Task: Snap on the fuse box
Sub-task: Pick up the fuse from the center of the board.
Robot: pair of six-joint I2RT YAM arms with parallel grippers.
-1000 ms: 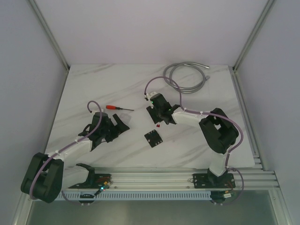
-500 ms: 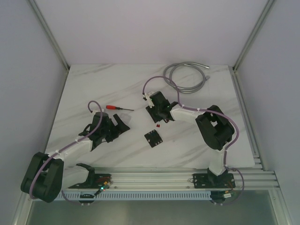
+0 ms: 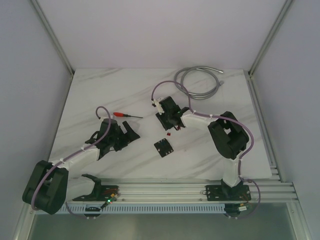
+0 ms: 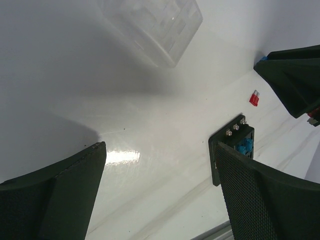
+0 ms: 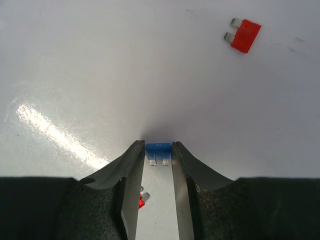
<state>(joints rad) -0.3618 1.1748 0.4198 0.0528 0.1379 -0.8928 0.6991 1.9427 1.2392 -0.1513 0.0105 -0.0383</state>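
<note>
The fuse box [image 3: 163,147] is a small black square block lying flat at the table's middle. In the left wrist view the fuse box [image 4: 235,149] shows blue fuses, partly hidden behind my right finger. My left gripper [image 4: 160,155] hangs open over bare table to its left, holding nothing; from above the left gripper [image 3: 124,135] is left of the box. My right gripper [image 5: 159,146] is down on the table beyond the box, its fingertips pressed against both sides of a small blue fuse [image 5: 159,149]. From above, the right gripper [image 3: 169,121] covers that fuse.
A loose red fuse [image 5: 244,35] lies ahead of the right gripper, and another red fuse [image 5: 141,201] peeks from under its left finger. A clear plastic cover [image 4: 155,25] lies beyond the left gripper. A red-handled screwdriver [image 3: 125,115] and a coiled grey cable [image 3: 200,82] lie farther back.
The right gripper's jaws have narrowed onto the blue fuse, and that arm has shifted slightly left and away. The left arm has barely moved and stays open.
</note>
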